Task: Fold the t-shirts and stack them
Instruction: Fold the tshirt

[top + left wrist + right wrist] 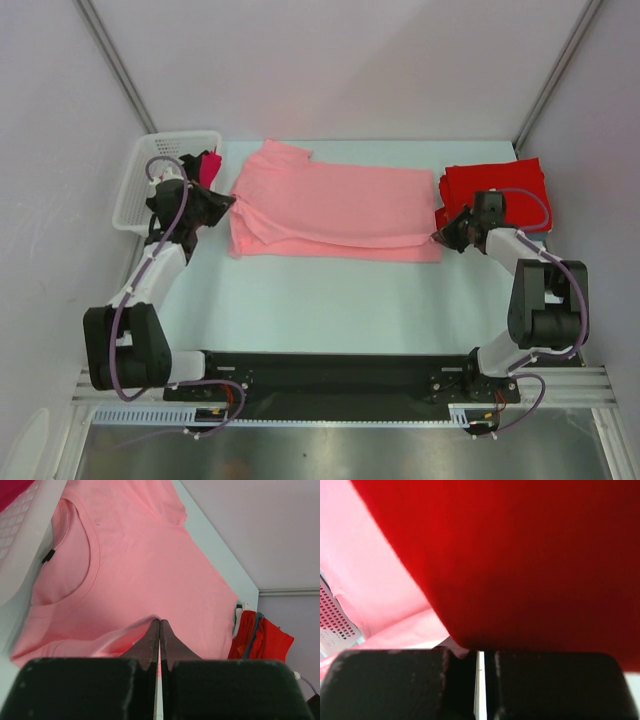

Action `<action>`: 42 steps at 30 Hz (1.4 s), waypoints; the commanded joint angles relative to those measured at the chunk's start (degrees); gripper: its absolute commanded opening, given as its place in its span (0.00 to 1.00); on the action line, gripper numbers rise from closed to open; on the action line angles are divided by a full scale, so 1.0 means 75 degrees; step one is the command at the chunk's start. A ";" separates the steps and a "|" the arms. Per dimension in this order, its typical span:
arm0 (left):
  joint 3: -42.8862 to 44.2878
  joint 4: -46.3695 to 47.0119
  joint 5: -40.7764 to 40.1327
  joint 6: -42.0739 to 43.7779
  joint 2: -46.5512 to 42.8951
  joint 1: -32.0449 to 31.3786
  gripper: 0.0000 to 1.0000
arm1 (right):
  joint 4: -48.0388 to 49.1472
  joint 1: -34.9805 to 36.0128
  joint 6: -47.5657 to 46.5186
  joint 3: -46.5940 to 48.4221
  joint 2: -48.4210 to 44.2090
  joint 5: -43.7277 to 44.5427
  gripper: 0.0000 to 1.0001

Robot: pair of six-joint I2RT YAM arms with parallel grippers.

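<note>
At the near edge of the worktop point(330, 300) the two arm bases sit on a black rail point(330, 365), and each arm reaches out to one end of the pink t-shirt point(330, 210). This looks like a two-handed hold, meant to lift or fold the cloth evenly. The left gripper point(230, 204) is at the shirt's collar end, towards the left edge. In its wrist view the fingers are pressed together with a ridge of pink hem rising to their tips, so it appears to be pinching that hem. The right gripper point(441, 238) is at the shirt's near corner on the right side. Its fingers are drawn close with only a sliver between them and a scrap of pink shows at their roots, but red cloth hides the tips, so that it grips the hem is my judgement. The shirt lies across the far half of the worktop, partly folded lengthwise, collar to the left, and has further folds to go. Just beyond the right gripper, towards the far right corner, a stack of red t-shirts point(497, 187) lies folded, probably where the pink one will go. In the far left corner a white lattice basket point(135, 190) holds a dark red cloth point(210, 166). The worktop is pale and smooth, closed in by plain light walls point(330, 60).
</note>
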 commanded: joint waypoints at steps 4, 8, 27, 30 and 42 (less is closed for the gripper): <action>0.0966 0.0465 -0.0082 -0.0039 0.0689 -0.0072 0.00 | 0.0340 -0.0042 0.0289 0.0502 0.0269 0.0112 0.00; 0.1236 0.0524 -0.0059 -0.0074 0.1134 -0.0107 0.00 | 0.0328 -0.0042 0.0301 0.0655 0.0410 0.0182 0.00; 0.2011 0.0524 -0.0057 0.0031 0.2260 -0.0225 0.00 | 0.0410 0.0193 0.0488 0.0680 0.0540 0.0639 0.00; 0.1998 0.0547 -0.0211 0.0020 0.2271 -0.0236 0.00 | 0.0503 0.0181 0.0500 0.0597 0.0504 0.0721 0.00; 0.2257 0.0231 -0.0339 0.0101 0.2367 -0.0365 0.61 | 0.0328 0.0380 0.0465 0.0341 -0.0174 0.1353 0.59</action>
